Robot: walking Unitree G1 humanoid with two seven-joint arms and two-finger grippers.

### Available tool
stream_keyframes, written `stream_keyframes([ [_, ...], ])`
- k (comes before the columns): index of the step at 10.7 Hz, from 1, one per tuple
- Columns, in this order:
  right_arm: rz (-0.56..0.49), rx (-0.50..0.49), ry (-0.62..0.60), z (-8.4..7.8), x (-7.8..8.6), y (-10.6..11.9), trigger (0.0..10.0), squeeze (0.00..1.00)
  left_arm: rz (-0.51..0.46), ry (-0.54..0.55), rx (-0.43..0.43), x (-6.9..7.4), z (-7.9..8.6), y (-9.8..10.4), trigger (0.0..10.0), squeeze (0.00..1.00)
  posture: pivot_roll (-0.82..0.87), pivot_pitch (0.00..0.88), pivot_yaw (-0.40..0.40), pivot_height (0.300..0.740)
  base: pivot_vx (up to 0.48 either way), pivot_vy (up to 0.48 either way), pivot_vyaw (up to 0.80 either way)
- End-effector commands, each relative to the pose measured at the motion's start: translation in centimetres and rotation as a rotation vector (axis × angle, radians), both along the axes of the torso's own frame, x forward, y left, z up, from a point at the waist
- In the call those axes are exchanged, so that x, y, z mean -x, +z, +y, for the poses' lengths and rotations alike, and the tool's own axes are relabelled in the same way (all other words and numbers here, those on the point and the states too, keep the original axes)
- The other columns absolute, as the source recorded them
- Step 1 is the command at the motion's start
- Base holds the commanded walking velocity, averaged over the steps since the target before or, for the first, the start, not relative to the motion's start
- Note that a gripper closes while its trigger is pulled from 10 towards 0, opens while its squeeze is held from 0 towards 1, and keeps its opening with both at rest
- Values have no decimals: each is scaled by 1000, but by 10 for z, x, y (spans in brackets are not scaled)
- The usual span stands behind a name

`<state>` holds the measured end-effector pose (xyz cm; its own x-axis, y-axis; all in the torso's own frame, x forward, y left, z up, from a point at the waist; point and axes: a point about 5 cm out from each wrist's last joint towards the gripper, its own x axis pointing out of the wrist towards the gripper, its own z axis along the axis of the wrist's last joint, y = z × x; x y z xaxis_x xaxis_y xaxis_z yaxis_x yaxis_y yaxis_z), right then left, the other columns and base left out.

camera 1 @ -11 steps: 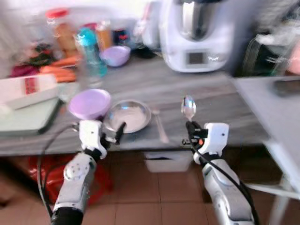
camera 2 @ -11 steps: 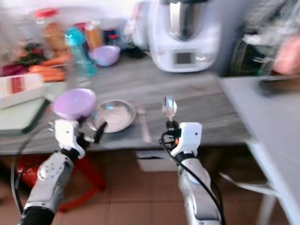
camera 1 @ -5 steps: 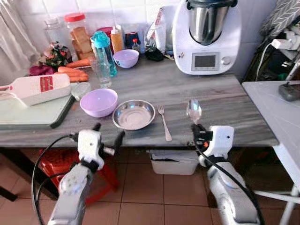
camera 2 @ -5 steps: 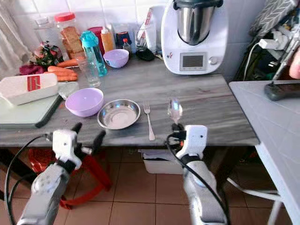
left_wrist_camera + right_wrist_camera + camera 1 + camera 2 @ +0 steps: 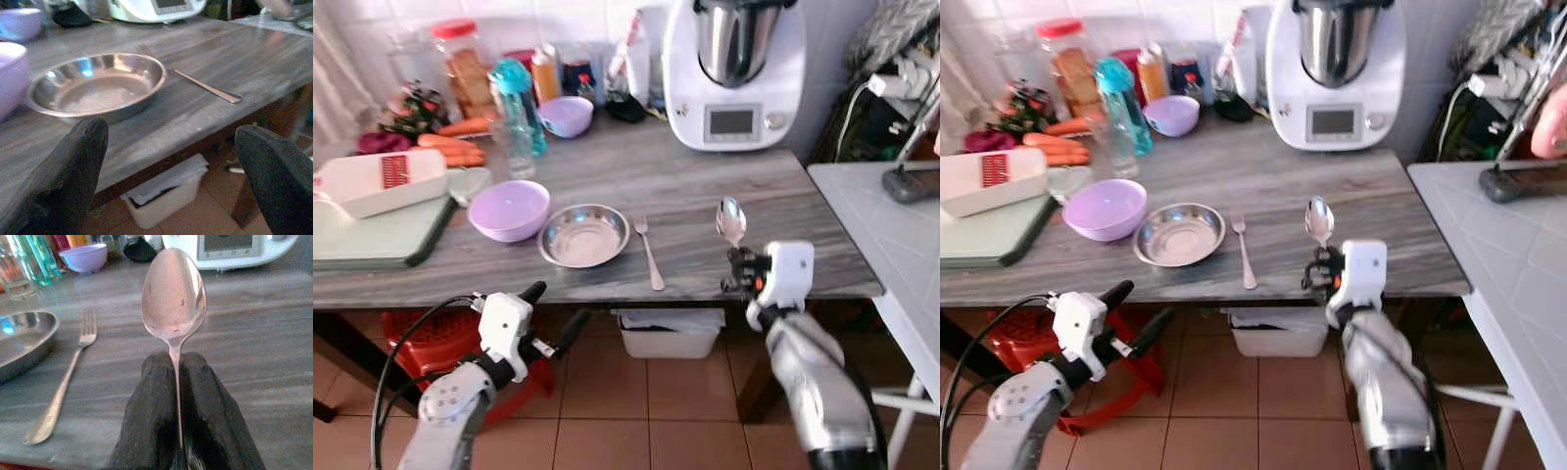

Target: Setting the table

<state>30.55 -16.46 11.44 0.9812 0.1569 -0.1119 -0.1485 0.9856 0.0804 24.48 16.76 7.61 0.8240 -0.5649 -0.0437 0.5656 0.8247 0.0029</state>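
Grey wood-grain tabletop spans the head views, its near edge running in front of both grippers above a terracotta tile floor. At the back, jars, bottles and a small lilac bowl crowd together; a white kitchen machine is cut off at the top edge. Toward 9 o'clock a green cutting board runs out of frame.

Mid-table sits a steel bowl, a lilac bowl just beside it at 9 o'clock and a fork just beside it at 3 o'clock. Bare tabletop lies between the fork and the spoon.

Right gripper pinches the handle of a spoon between closed fingers, bowl upright over the table's near edge, at 3 o'clock of the fork; the handle is visible between the fingers. Left gripper hangs in front of the table edge with fingers spread wide, holding nothing. Its wrist view looks across the table edge to the steel bowl and shows a white bin under the table.
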Motion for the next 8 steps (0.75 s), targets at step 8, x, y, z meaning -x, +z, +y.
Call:
stream_keyframes([
  [8, 126, -120, 187, 44, -57, 7, 10000, 0, 44, -98, 34, 17, 0, -1, 10000, 0, 77, 81, 56, 740, 0, 0, 0],
])
